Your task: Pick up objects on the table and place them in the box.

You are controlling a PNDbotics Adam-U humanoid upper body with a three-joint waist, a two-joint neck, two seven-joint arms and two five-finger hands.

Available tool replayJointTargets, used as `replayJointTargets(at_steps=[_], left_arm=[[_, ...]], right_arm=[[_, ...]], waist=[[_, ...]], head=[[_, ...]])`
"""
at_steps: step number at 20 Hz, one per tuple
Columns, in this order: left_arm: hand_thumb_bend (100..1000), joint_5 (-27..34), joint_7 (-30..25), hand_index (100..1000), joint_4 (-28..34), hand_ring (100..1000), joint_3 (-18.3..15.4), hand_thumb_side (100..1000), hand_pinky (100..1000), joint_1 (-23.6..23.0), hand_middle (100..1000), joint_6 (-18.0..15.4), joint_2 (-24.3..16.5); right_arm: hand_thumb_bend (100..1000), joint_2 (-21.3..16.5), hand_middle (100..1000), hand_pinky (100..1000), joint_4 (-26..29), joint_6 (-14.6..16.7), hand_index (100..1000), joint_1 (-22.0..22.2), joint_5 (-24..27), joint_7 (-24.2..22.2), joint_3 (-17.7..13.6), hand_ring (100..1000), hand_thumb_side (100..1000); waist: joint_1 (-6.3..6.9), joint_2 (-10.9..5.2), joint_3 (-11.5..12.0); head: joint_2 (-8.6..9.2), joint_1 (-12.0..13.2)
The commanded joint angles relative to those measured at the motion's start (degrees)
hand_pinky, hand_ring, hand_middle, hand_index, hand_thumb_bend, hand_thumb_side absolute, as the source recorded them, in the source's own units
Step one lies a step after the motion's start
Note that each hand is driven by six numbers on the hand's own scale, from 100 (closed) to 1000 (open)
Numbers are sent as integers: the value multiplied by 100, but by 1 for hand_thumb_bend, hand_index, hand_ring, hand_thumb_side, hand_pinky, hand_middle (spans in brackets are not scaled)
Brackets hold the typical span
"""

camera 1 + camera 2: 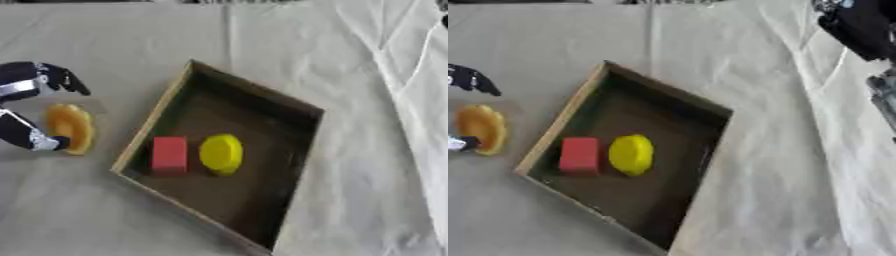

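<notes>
A: Left eye view has the left robot hand (31,107) open around the orange piece (72,128) on the bench (114,45), fingers on its far side and thumb near, left of the box (299,107).

B: Risk?

A: It looks rounded; I think it could squirt out of the pinch, or clip the box's left wall on the way over. Red block (169,154) and yellow piece (221,153) already lie inside.

B: Right robot hand?

A: Visible at the top right of the right eye view.
</notes>
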State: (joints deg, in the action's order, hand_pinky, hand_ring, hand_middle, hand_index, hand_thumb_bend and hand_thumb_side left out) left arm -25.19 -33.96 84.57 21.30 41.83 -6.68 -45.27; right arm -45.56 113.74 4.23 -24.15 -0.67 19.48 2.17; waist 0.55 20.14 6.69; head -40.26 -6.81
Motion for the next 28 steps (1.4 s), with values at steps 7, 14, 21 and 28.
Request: replayJointTargets(at_steps=[7, 14, 21, 28], left_arm=[[554, -761, 71, 754, -427, 770, 2, 100, 759, 140, 700, -265, 2], [339, -677, 329, 676, -566, 707, -32, 100, 696, 136, 622, -295, 102], [430, -1213, 828, 601, -584, 631, 17, 100, 631, 156, 553, -400, 149], [315, -1052, 853, 476, -385, 575, -77, 100, 564, 123, 437, -310, 96]], right_arm=[[100, -42, 673, 811, 85, 48, 792, -41, 69, 78, -90, 755, 613], [100, -27, 672, 810, 85, 35, 791, 35, 83, 89, -121, 754, 629], [100, 17, 669, 808, 85, 68, 789, 111, 118, 121, -177, 751, 636], [100, 29, 669, 807, 85, 28, 791, 197, 137, 169, -213, 751, 637]], waist=[[-1, -103, -20], [-5, -85, -26], [-9, -64, -33], [-13, -70, -30]], head=[[29, 35], [34, 29], [33, 42], [22, 15]])
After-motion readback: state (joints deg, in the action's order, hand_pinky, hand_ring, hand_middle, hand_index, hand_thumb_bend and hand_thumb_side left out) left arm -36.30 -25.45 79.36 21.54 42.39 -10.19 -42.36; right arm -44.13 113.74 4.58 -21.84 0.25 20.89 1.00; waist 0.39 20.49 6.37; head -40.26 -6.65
